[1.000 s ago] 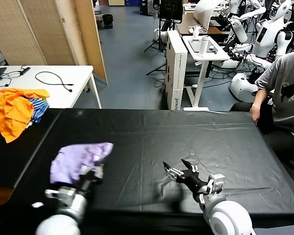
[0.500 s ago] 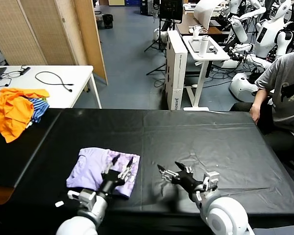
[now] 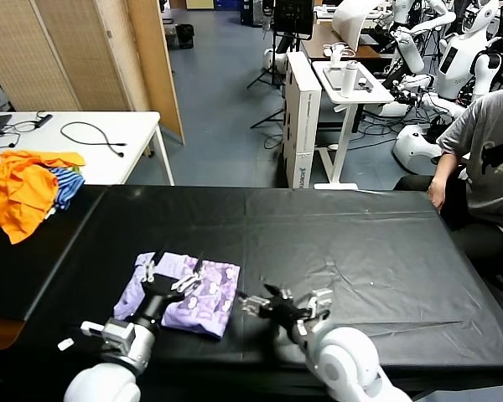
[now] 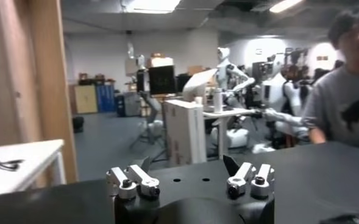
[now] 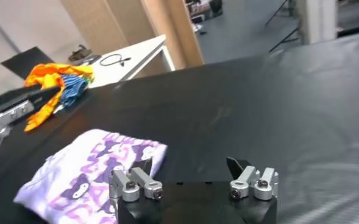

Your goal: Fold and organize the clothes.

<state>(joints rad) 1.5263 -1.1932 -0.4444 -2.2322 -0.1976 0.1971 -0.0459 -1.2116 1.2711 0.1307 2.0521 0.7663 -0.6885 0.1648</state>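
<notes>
Two grippers are above a black table [image 3: 360, 251], both with jaws spread wide and nothing in them. A lavender T-shirt [image 3: 187, 293] lies on the table at lower left of the head view, folded into a compact bundle with its purple print facing up. From where I stand, the left gripper [image 3: 171, 276] sits right above the shirt's left part, fingers parted, not pinching cloth. The right gripper [image 3: 268, 303] is moving in toward the shirt's right edge, at lower centre, also wide open and clear of the fabric.

By my reading, a fold is laid and the shirt is let go; tidying is the step in hand. The bundle looks slightly uneven, so the next move likely calls for squaring its edges or picking it up to set aside, with each gripper taking a side without dragging the layers apart.

The table wears a dark, faintly creased cover. At upper left, a heap of orange and blue-striped garments [image 3: 25, 188] rests at the table's far corner, well apart from the shirt. Behind it stands a white table [image 3: 138, 134] with a black cable [image 3: 92, 134]. Beyond is a workshop floor with white robots [image 3: 453, 50] at upper right, and a seated person [image 3: 486, 159] in grey at the right edge.
</notes>
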